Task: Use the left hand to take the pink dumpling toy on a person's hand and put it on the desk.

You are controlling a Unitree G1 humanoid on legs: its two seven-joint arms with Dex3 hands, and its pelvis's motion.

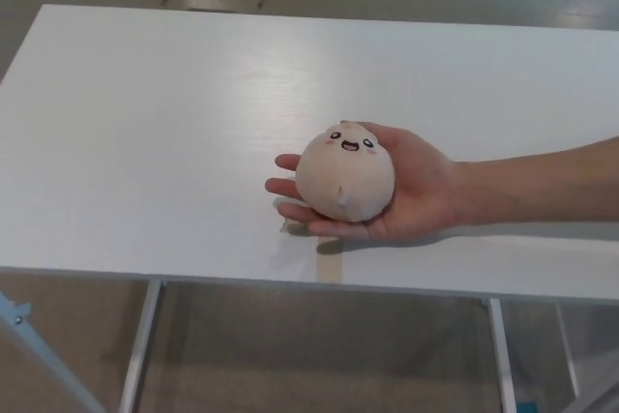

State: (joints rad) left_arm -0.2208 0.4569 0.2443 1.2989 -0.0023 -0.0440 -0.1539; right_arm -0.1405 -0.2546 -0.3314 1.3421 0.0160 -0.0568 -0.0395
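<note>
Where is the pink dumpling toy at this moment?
In the head view, the pink dumpling toy lies in a person's open hand, right of centre above the white desk, near its front edge.

person's hand (411, 195), bare forearm (542, 181), no sleeve

No writing, label, brand or number can be read anywhere. The only mark is a small printed smiling face with rosy cheeks on the round pale-pink plush dumpling toy (344, 182); it carries no letters.
</note>
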